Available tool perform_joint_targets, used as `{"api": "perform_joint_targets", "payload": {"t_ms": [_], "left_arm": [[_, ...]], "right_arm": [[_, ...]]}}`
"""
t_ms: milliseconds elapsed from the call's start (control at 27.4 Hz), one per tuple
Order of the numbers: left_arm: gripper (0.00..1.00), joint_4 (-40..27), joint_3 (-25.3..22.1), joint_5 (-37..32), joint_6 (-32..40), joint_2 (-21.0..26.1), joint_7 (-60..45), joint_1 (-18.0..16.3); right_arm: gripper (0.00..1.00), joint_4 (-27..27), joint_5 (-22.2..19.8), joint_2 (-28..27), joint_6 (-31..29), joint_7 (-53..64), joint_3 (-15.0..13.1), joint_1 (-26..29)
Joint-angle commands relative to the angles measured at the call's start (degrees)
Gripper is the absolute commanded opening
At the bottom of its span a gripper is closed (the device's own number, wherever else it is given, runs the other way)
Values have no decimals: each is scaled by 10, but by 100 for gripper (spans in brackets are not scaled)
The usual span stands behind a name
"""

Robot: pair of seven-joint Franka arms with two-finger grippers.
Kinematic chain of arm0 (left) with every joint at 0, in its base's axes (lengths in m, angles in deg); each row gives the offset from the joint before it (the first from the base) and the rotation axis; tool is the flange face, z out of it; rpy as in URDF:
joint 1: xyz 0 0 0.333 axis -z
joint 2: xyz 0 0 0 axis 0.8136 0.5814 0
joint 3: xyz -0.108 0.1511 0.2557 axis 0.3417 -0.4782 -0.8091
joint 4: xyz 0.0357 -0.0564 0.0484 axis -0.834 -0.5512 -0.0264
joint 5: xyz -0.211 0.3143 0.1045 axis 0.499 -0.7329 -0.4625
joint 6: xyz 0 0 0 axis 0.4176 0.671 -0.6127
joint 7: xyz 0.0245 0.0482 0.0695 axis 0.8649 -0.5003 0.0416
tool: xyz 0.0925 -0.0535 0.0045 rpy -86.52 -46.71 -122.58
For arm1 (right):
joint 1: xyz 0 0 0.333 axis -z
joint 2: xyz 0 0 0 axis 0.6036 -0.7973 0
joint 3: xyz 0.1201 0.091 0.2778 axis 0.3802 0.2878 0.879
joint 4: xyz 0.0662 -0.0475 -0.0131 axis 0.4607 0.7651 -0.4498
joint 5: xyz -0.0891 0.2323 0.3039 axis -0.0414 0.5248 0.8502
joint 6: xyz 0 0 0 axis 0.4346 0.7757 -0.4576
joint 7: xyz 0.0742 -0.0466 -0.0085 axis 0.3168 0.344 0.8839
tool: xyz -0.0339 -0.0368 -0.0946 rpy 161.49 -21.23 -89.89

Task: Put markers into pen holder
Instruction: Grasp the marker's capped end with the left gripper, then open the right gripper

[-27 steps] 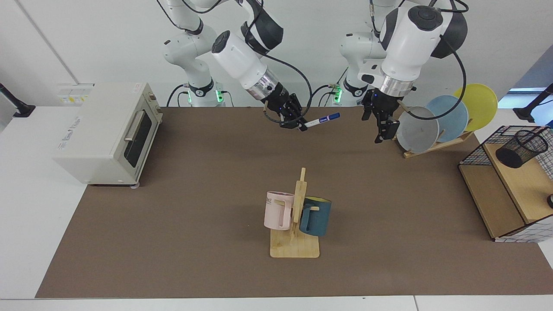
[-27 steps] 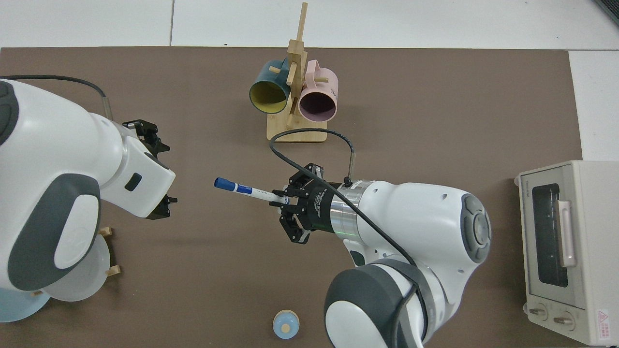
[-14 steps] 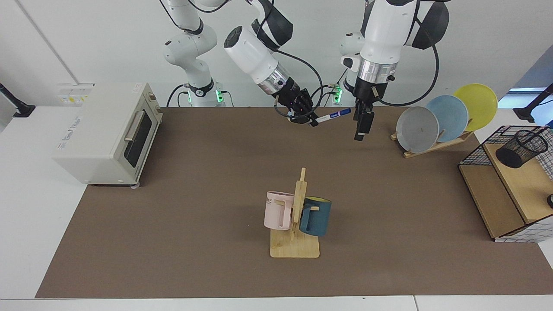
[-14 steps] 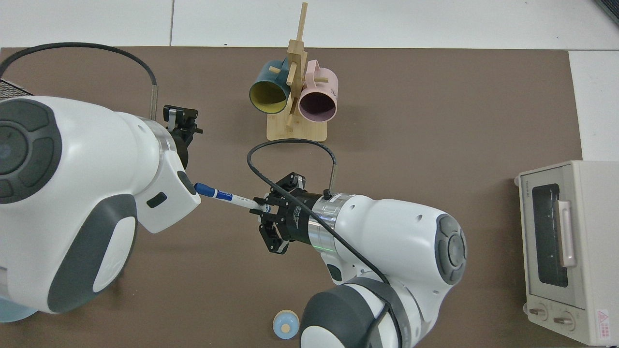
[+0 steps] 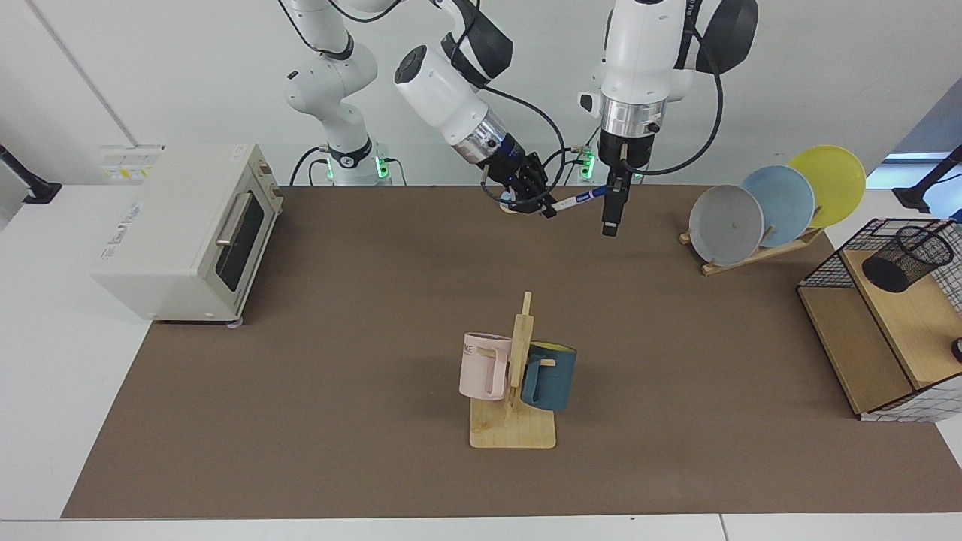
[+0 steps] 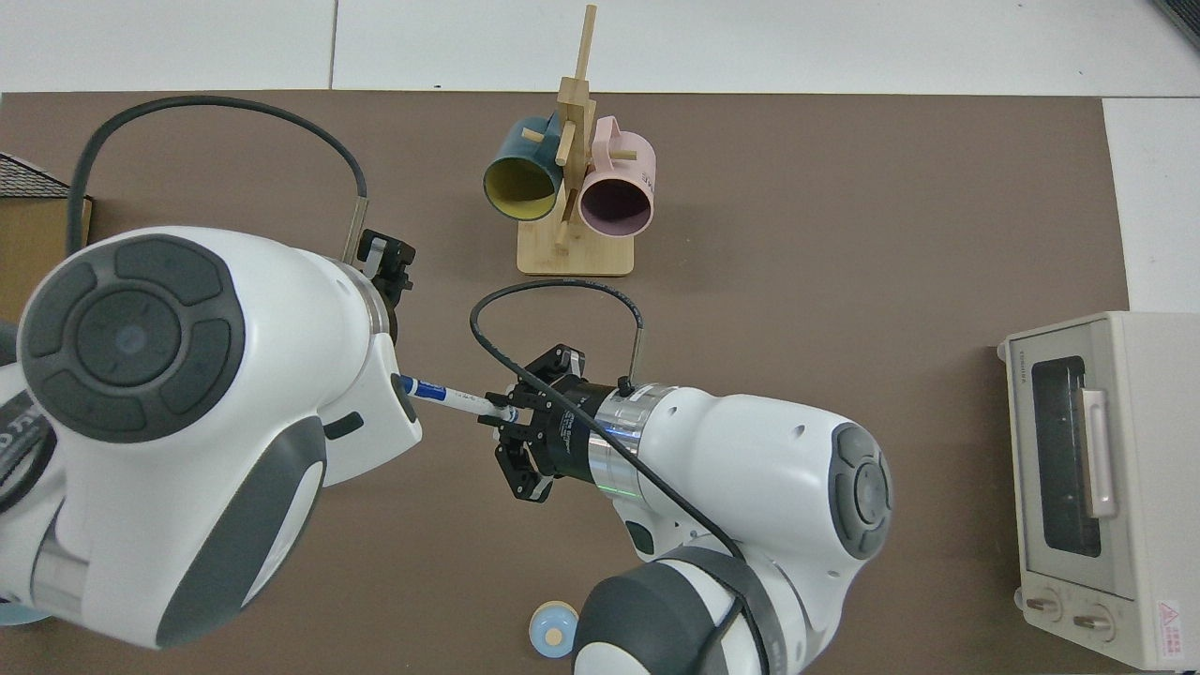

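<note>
Facing view: right gripper (image 5: 543, 208) clamps marker (image 5: 579, 200); cap end beside left gripper (image 5: 610, 222), grip unclear.

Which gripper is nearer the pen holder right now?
Left. The left gripper hangs at the marker's cap end, nearer the pen holder; the right gripper grips the marker's other end, farther away.

Right gripper (image 5: 543, 208) jaws clamped, held aloft, left gripper (image 5: 610, 225) pointing down beside it
</note>
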Motion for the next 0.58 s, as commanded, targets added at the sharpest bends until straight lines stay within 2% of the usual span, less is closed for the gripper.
{"api": "perform_joint_targets", "payload": {"t_ms": [0,365,474,547], "left_arm": [[74,-9,10,5,31,-15,-5,14],[79,-14,-6,7,42,-15,0,3],[78,-15,-6,7,44,-16,0,6],[71,-14,-5,7,44,-16,-1,7]], "right_arm": [[0,-13,10,-6,-15,-21,-1,-8],[0,-13,10,-6,-14,-21,-1,-8],[0,-13,10,-5,-14,-22,-1,-10],[0,-13,10,-6,-14,-21,-1,-10]]}}
